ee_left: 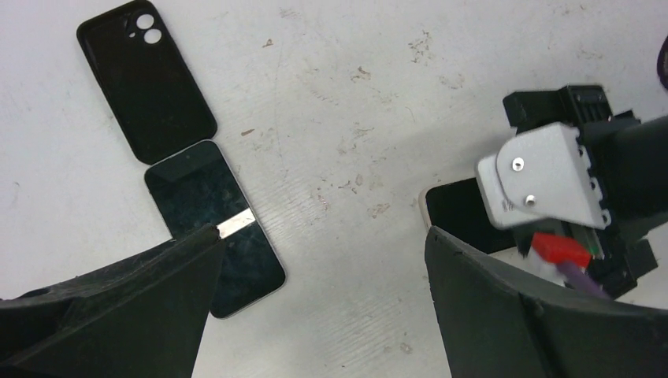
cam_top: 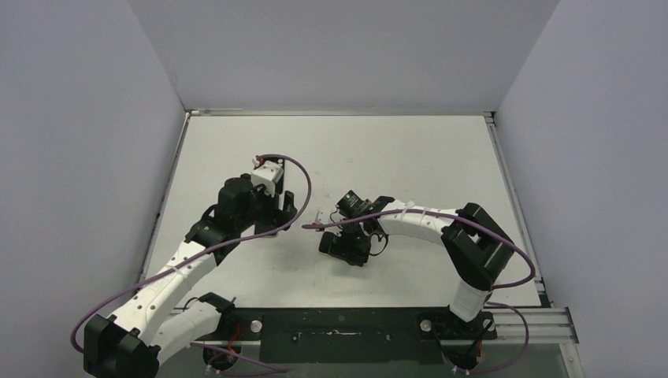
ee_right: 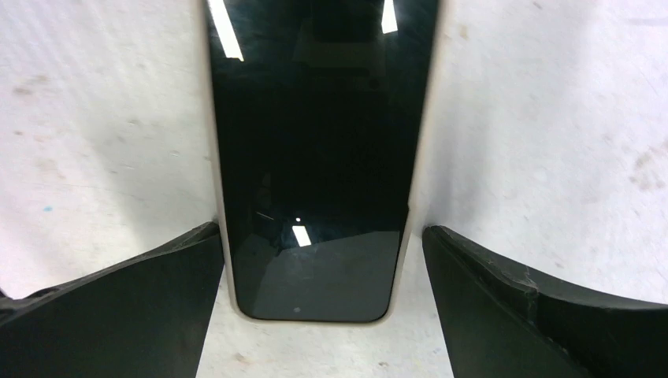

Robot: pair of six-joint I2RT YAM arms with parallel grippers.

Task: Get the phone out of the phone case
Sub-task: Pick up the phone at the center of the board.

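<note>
Currently on show, largest first

Table: white, scuffed, carries everything listed

Left gripper: fingers spread wide, nothing held; hangs to one side of the pale-rimmed phone, well apart from it

Right gripper: fingers equally wide, empty; straddles the pale-rimmed phone's near end, one finger just beside each long edge, neither visibly touching

Pale-rimmed phone: flat, screen up, dark glass. Whether the rim is a case or its own frame, I cannot tell. Likely light, stiff, slick, and breakable on the face; the long edges look the only sound hold

Black case: empty, soft-looking, camera holes open; farthest from the pale-rimmed phone

Bare phone: flat, screen up, between the black case and the pale-rimmed phone, its end meeting the case's end, partly hidden by one left finger; that pair looks finished
</note>
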